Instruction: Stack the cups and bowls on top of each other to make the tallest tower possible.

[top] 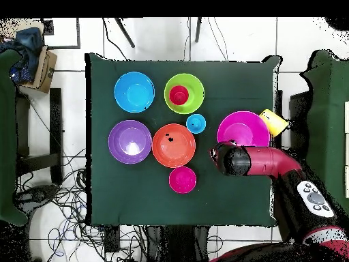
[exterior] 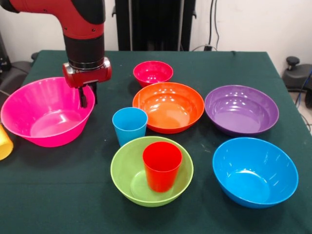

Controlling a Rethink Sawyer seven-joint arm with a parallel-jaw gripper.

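Lime green bowl, nearest, front centre: holds red cup, upright, mouth up. No other stacking; no tower as such.
Blue bowl, front right: empty.
Light blue cup: upright on cloth, betw. green and orange bowls, just beside both.
Yellow cup: only part shows at left edge, just beside pink bowl.
Hot pink bowl, lg., left: empty; gripper hangs over its right rim, fingers dark, narrow gap, the rim betw. them.
Orange bowl, centre: empty.
Purple bowl, right: empty.
Small pink-red bowl, farthest: empty.
All glossy plastic.
Surface: table w/ dark green cloth. Room: white tile floor, tangled cables beside table in overhead view.
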